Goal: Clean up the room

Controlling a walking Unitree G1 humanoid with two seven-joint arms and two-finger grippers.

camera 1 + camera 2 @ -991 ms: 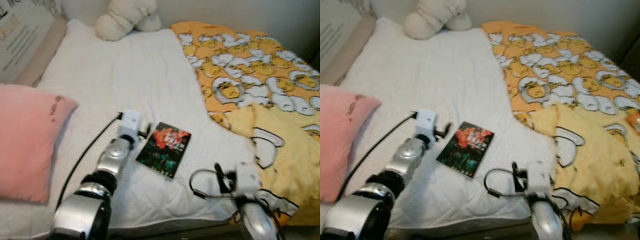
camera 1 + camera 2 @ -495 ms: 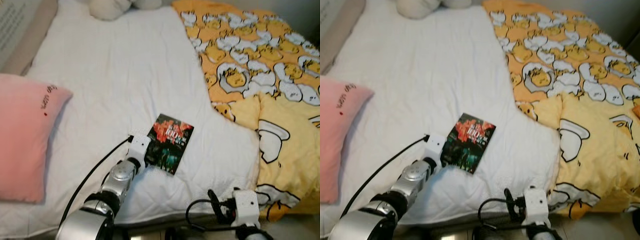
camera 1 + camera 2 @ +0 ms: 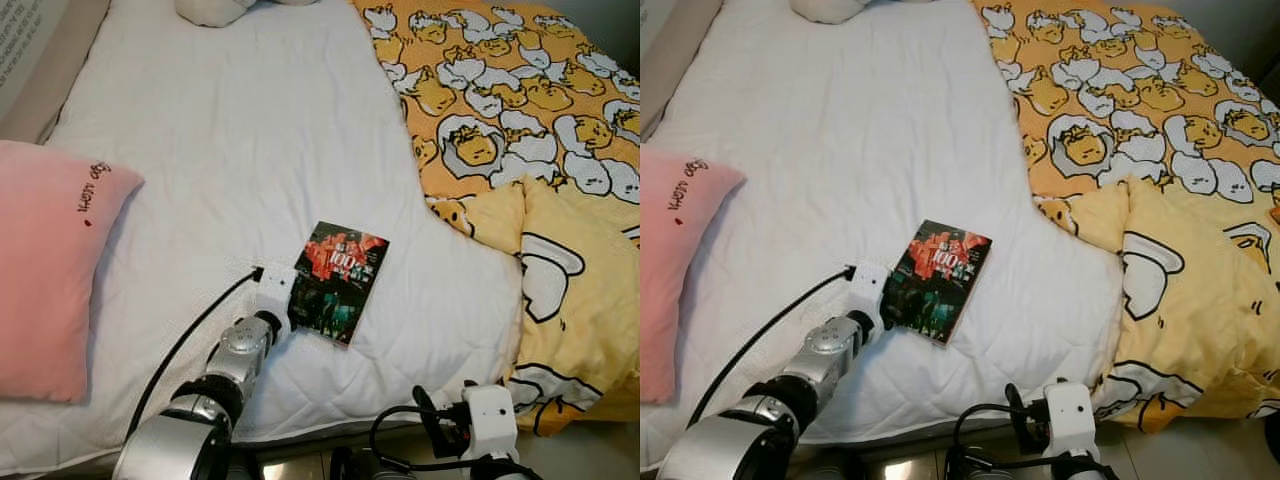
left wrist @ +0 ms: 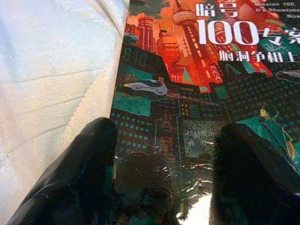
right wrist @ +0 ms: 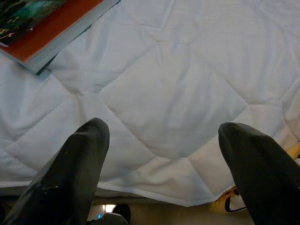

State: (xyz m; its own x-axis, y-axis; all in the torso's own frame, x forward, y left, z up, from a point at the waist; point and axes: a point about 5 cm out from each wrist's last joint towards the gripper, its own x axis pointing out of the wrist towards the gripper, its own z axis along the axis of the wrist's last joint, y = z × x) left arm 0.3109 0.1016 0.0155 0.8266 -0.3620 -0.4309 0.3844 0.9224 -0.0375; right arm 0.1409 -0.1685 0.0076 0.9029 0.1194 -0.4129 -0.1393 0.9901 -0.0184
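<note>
Our left gripper (image 4: pixel 164 154) has closed in on the book (image 3: pixel 338 281) at lower centre, fingers spread over its cover, ungrasped; right gripper (image 5: pixel 164 173) hangs released over the bed's near edge.

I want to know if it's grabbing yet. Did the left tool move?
Yes. The left tool came nearer the book, its fingers now over the cover's near corner.
</note>
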